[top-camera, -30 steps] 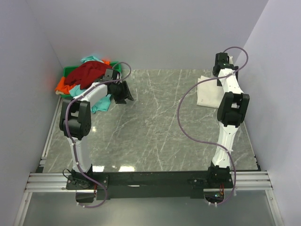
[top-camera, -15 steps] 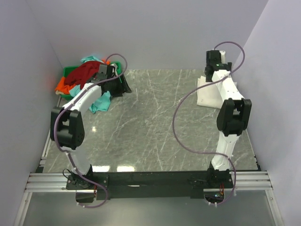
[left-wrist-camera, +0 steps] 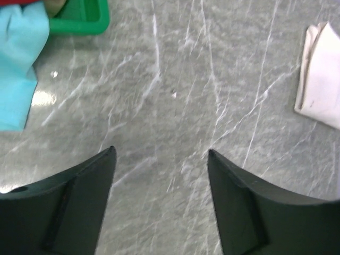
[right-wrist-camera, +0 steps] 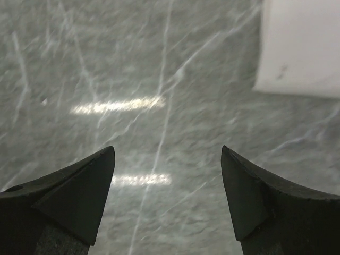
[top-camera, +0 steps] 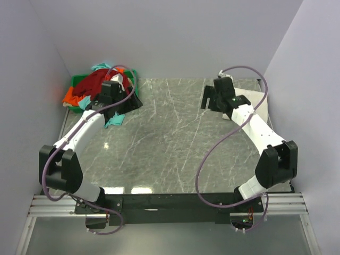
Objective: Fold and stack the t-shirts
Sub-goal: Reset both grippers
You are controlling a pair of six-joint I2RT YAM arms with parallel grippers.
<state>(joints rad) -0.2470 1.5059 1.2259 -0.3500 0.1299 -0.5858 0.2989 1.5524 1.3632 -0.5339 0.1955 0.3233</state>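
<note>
High rear camera overlooks the table [top-camera: 159, 143]; both wrist cameras face it closely.

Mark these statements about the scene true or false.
1. The white shirt lies folded on the table. True.
2. The left tool holds the teal shirt. False: it is open and empty.
3. The red shirt lies on the orange shirt at the bin. True.
4. The right tool is shut. False: it is open over bare table.
</note>
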